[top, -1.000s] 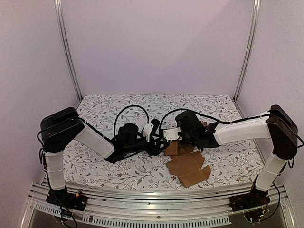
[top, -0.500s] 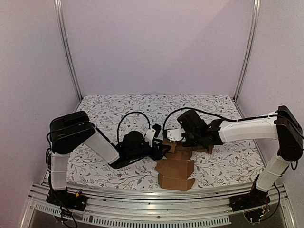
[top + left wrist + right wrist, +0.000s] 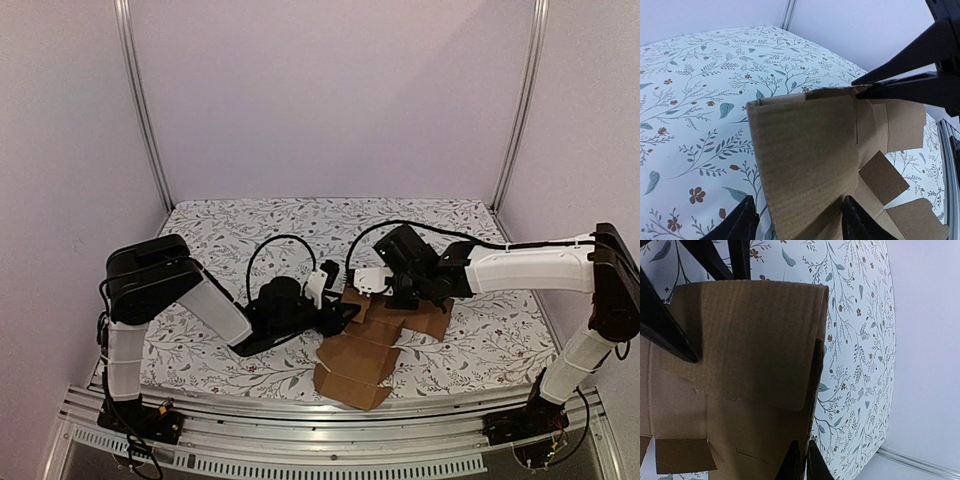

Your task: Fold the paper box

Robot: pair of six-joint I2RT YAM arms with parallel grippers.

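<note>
In the top view a tip of the left claw (image 3: 340, 314) shows in front of the paper box, and the right claw (image 3: 392, 296) tips are lost under its own wrist (image 3: 415, 275). In the left wrist view the box runs past the bottom edge; if the fingers (image 3: 746, 222) touch it, I cannot tell. In the right wrist view the box is cut at left and bottom.

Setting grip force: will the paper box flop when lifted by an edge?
Likely floppy at creases: the paper box bends in steps from the right gripper. Probably light: a thin edge pinch seems to hold it. Its panels look flat, so stiff.
</note>
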